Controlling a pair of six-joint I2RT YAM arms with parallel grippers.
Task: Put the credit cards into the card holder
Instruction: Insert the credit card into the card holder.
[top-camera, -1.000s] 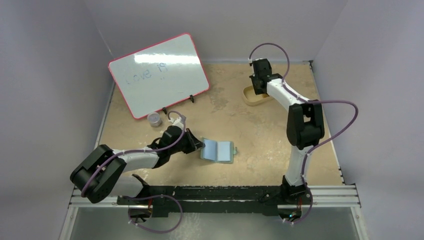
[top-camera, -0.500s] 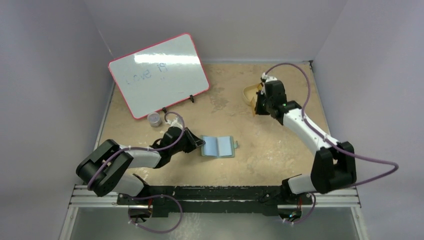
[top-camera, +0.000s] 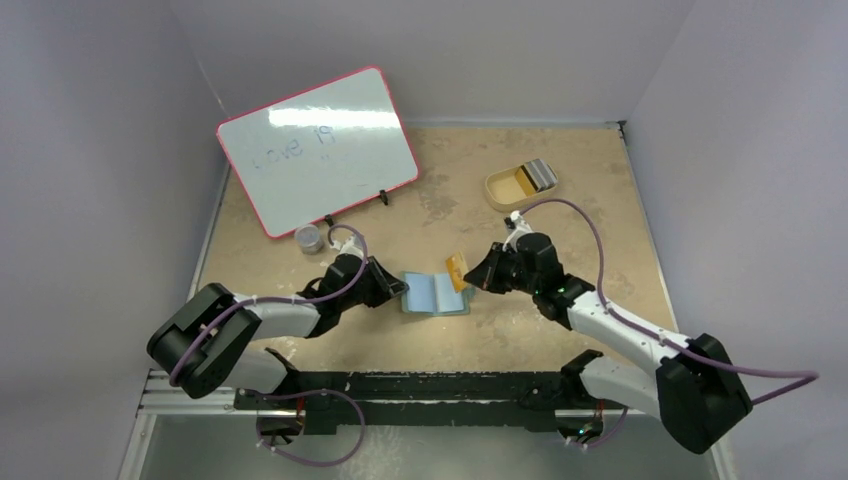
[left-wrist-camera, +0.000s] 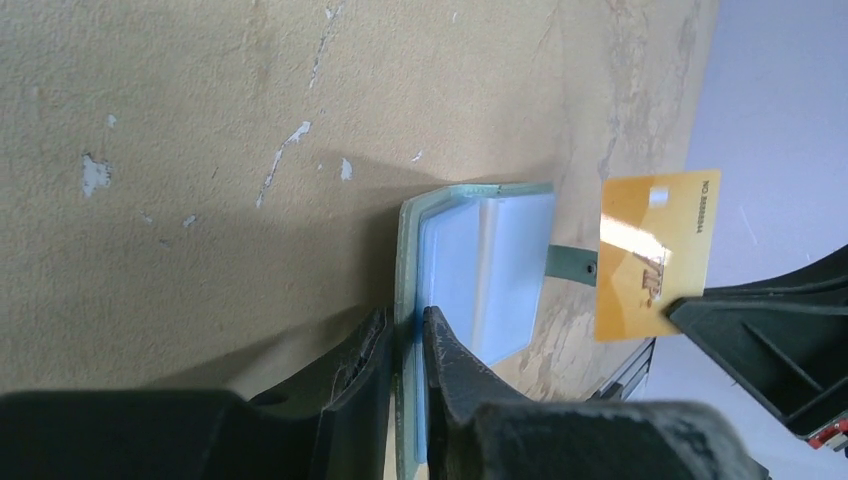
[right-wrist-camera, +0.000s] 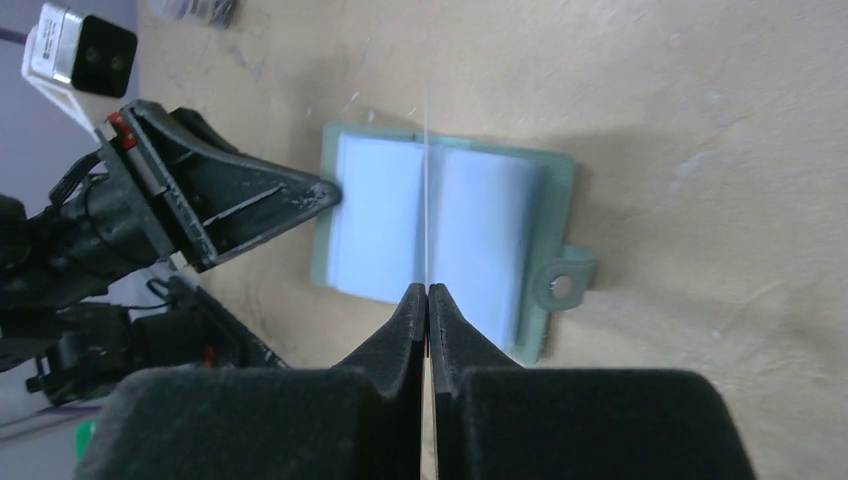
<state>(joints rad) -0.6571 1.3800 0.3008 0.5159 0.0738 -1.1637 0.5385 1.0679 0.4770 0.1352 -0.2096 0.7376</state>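
The card holder (top-camera: 436, 294) lies open on the table, grey-green outside and light blue inside. My left gripper (top-camera: 402, 290) is slightly open around its left cover edge; in the left wrist view the jaws have that edge of the holder (left-wrist-camera: 480, 250) between them. My right gripper (top-camera: 478, 276) is shut on a gold credit card (top-camera: 456, 268), held upright just above the holder's right half. The left wrist view shows the gold card (left-wrist-camera: 650, 250) face-on. The right wrist view shows it edge-on (right-wrist-camera: 427, 180) over the holder (right-wrist-camera: 480, 235). A grey card (top-camera: 541, 174) lies in the tan tray.
The tan tray (top-camera: 503, 188) stands at the back right. A pink-framed whiteboard (top-camera: 318, 150) leans at the back left, with a small round tin (top-camera: 310, 238) in front of it. The holder's snap tab (right-wrist-camera: 562, 286) sticks out on its right side.
My right arm has swung from the tan tray at the back down to the card holder, carrying the gold card. My left gripper has stayed at the holder's left edge.
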